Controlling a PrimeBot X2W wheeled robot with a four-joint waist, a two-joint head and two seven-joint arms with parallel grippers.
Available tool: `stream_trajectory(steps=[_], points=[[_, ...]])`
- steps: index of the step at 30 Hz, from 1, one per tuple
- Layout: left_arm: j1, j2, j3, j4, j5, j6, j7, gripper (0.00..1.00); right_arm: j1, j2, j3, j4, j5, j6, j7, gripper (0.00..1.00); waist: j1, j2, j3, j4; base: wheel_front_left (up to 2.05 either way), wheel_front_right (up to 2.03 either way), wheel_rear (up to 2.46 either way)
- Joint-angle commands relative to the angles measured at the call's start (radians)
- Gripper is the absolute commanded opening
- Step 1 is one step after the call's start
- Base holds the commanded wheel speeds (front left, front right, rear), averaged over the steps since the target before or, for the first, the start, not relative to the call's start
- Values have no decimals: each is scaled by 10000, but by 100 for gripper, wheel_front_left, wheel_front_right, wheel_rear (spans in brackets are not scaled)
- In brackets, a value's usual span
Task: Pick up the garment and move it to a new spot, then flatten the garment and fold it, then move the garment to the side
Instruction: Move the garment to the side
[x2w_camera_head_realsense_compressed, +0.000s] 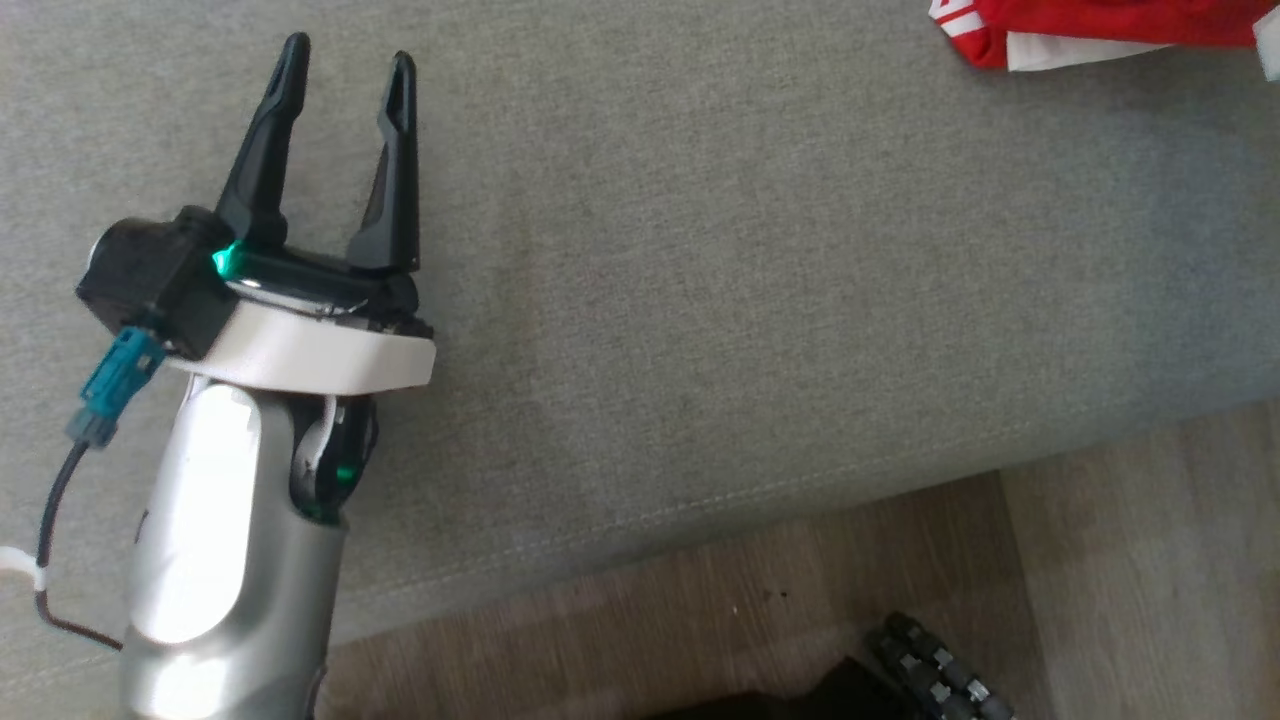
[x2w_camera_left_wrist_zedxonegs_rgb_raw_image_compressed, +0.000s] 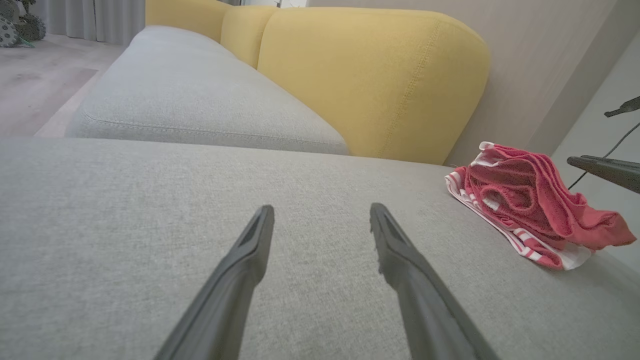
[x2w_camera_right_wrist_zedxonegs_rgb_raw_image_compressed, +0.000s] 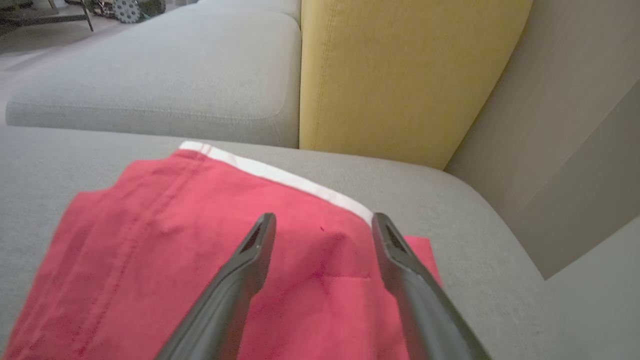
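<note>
With both sets of jaws wide open and empty, lift right gripper (x2w_camera_right_wrist_zedxonegs_rgb_raw_image_compressed: 324, 218) straight up, clear of the garment (x2w_camera_right_wrist_zedxonegs_rgb_raw_image_compressed: 150, 240), avoiding snags. Leave left gripper (x2w_camera_head_realsense_compressed: 349, 50) well apart from it.

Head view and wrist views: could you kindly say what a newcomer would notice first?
The red garment with white trim lies on the grey sofa seat, near the yellow backrest. The left end effector hovers open over bare seat, while the right end effector stands open over the garment.
</note>
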Motion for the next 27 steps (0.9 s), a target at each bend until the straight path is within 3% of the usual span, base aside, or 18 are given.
stream_trajectory(steps=[1,7,13,27], points=[[-95,105,349,-299,2,-58,-51,100,-47,-85,-96,-415,-51,33,-30,100,-1,0,-109,32,0,0,0],[85,-14,498,-282,-110,-61,-51,100,-76,118,-452,-1207,-188,33,-65,100,-1,0,-679,140,0,0,0],[382,-130,742,-345,-281,-62,-51,100,423,852,-835,-2439,-250,33,-364,100,-1,0,-1547,494,0,0,0],[1827,-209,873,-363,-890,90,-51,100,3686,2733,-956,-4390,-824,33,-1046,100,-1,0,-3740,1585,0,0,0]])
